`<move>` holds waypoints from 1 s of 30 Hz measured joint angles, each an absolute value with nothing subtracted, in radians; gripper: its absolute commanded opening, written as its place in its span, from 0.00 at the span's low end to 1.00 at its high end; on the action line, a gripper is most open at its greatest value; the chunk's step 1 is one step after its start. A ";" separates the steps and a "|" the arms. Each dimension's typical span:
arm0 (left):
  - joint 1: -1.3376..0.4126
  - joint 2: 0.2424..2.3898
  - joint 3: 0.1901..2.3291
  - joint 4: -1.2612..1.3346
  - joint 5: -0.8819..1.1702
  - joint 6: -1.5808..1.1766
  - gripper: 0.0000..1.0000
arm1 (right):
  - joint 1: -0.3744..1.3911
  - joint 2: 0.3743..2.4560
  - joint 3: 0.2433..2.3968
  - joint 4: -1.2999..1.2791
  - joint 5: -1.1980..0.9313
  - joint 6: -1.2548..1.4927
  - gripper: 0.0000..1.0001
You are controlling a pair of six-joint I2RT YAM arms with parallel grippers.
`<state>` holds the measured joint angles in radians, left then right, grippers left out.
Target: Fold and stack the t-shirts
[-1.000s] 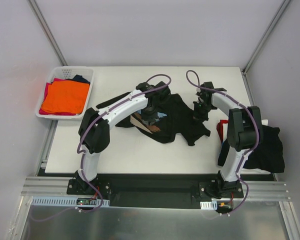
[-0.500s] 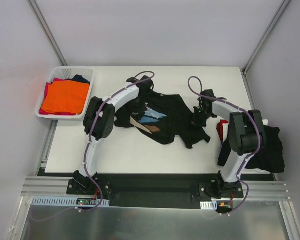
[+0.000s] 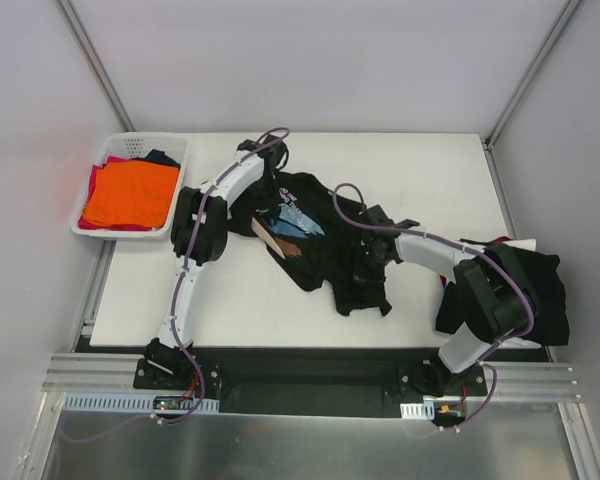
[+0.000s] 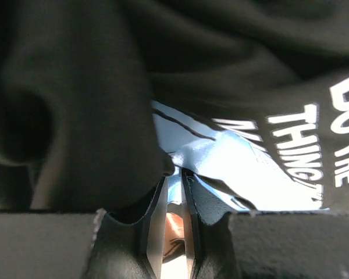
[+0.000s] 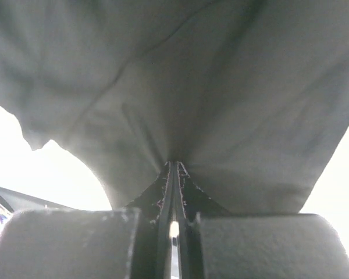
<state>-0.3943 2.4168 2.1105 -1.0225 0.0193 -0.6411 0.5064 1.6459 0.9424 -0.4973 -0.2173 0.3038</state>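
The printed black t-shirt (image 3: 325,262) lies crumpled in the middle of the table (image 3: 430,170); the right gripper (image 5: 173,165) is clamped on a gathered fold of it; the left gripper (image 4: 173,172) sits at its blue print, jaws a slit apart; whether they pinch cloth cannot be told; an orange t-shirt (image 3: 130,195) tops the basket (image 3: 145,137).

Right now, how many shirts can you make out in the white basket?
3: an orange one on top, a red one showing beneath it along the left edge, and a navy one at the far end. More may be hidden underneath.
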 measured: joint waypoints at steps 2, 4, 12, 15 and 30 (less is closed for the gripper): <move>-0.377 2.445 2.161 -1.037 0.036 -0.627 0.17 | 0.588 1.624 0.929 -0.499 -0.202 0.345 0.01; -0.364 2.464 2.191 -1.044 0.054 -0.614 0.17 | 0.673 1.617 0.926 -0.498 -0.187 0.391 0.01; -0.332 2.500 2.243 -1.069 0.134 -0.586 0.19 | 0.976 1.667 0.953 -0.491 -0.160 0.572 0.01; -0.325 2.511 2.259 -1.082 0.159 -0.584 0.18 | 1.052 1.731 1.016 -0.496 -0.157 0.615 0.01; -0.374 2.312 1.951 -0.998 0.050 -0.579 0.15 | 0.939 1.591 1.276 -0.720 -0.007 0.550 0.01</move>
